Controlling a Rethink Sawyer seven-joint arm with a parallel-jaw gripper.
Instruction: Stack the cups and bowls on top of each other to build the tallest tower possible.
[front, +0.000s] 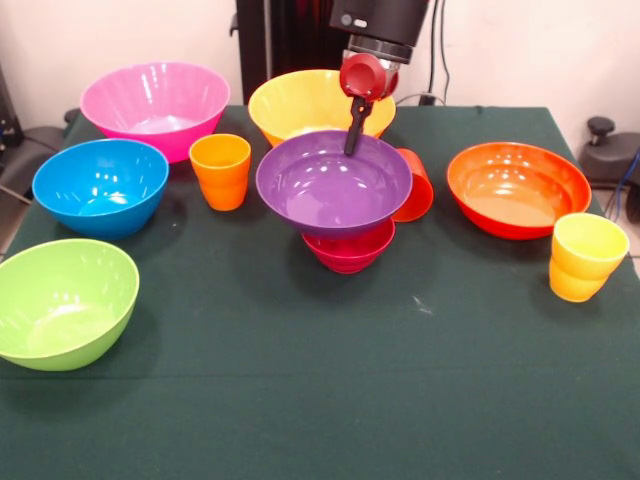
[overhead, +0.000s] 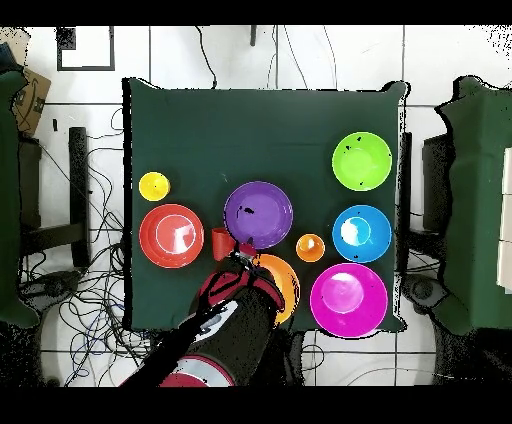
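The wide purple bowl (front: 320, 185) (overhead: 262, 212) rests on the small magenta-red bowl (front: 350, 252), a two-piece tower mid-table. My gripper (front: 352, 140) (overhead: 240, 250) comes down at the purple bowl's far rim, one black finger inside the rim, and looks shut on it. Right beside the purple bowl the plain red-orange cup (front: 415, 185) (overhead: 221, 241) lies on its side. The ribbed orange cup (front: 221, 172) (overhead: 310, 247) and the ribbed yellow cup (front: 585, 255) (overhead: 154, 185) stand upright.
Standing singly around the tower are the yellow bowl (front: 300, 100) (overhead: 283, 280) just behind my gripper, and the pink (front: 155, 100) (overhead: 348, 298), blue (front: 100, 185) (overhead: 361, 232), green (front: 60, 300) (overhead: 361, 160) and orange-red (front: 518, 185) (overhead: 171, 235) bowls.
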